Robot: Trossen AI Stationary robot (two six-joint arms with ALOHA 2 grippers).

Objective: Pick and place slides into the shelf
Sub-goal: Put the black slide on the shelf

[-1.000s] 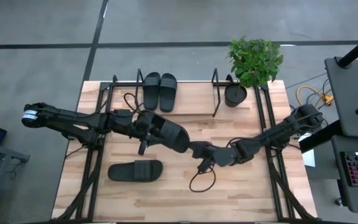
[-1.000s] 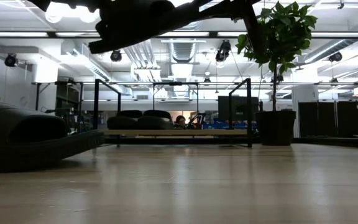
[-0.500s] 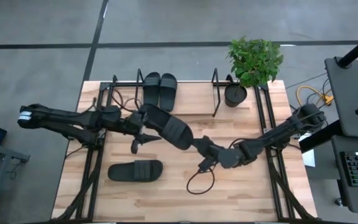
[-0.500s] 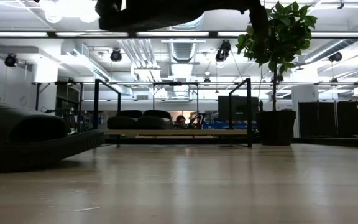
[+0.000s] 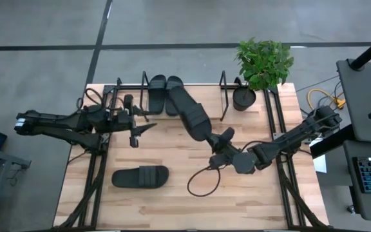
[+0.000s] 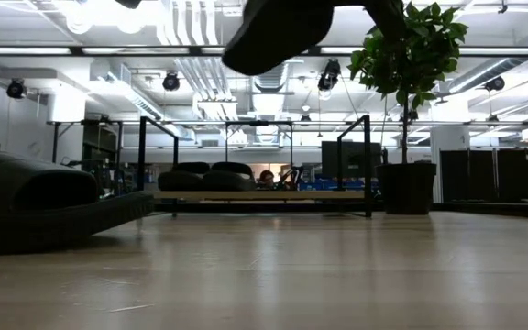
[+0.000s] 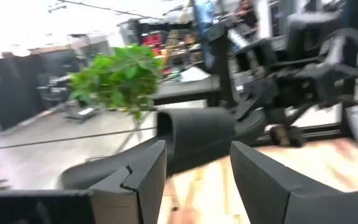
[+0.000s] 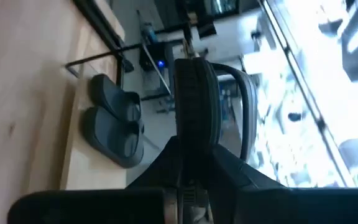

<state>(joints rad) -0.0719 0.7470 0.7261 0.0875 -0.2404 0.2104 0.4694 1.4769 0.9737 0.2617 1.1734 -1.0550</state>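
The left gripper (image 5: 136, 131) is on the table's left, its fingers (image 7: 138, 180) apart and empty. One slide (image 5: 140, 176) lies near the front. Two slides (image 5: 166, 94) sit in the shelf (image 5: 224, 96). The right gripper (image 5: 219, 145) is clamped on a fourth slide (image 5: 190, 114), raised beside the shelf.

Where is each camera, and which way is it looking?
High: overhead, straight down; both arms, table.
Low: table height, facing the shelf; held slide above.
Left wrist: past the open left pincer toward that slide.
Right wrist: past the right pincer gripping it.
All four views share the held slide.
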